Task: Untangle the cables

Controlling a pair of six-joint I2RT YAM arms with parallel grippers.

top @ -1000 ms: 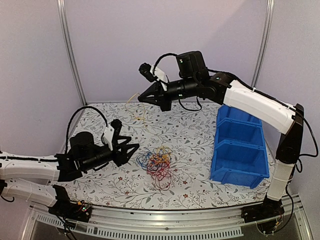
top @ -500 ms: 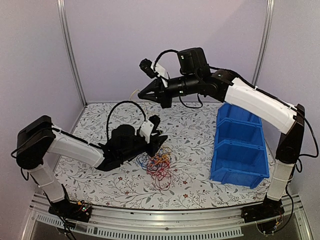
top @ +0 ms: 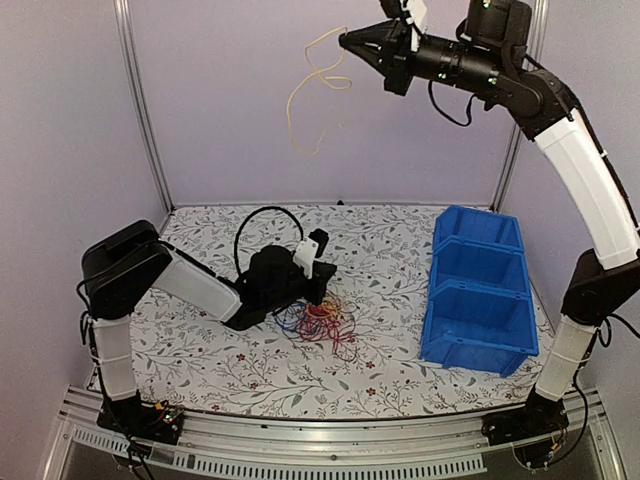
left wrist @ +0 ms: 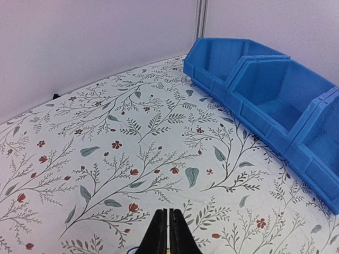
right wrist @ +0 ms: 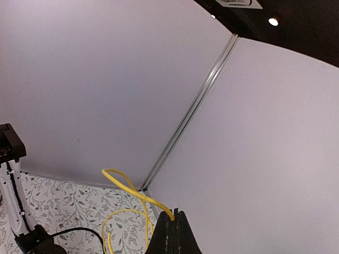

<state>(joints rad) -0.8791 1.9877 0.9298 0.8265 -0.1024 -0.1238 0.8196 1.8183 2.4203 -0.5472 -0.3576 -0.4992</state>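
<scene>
Cables [top: 322, 325], seemingly a light, floppy clump, lie on the surface [top: 400, 262] left of the blue bin [top: 480, 310]; best taken by single strands. Left hand [top: 322, 297] is closed at their edge; right hand [top: 347, 40], high up, pinches a yellow strand [top: 296, 100].

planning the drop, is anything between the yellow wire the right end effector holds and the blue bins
Nothing visible. The yellow wire hangs in open air from the right end effector; the blue bins sit lower right, with only air between.
</scene>
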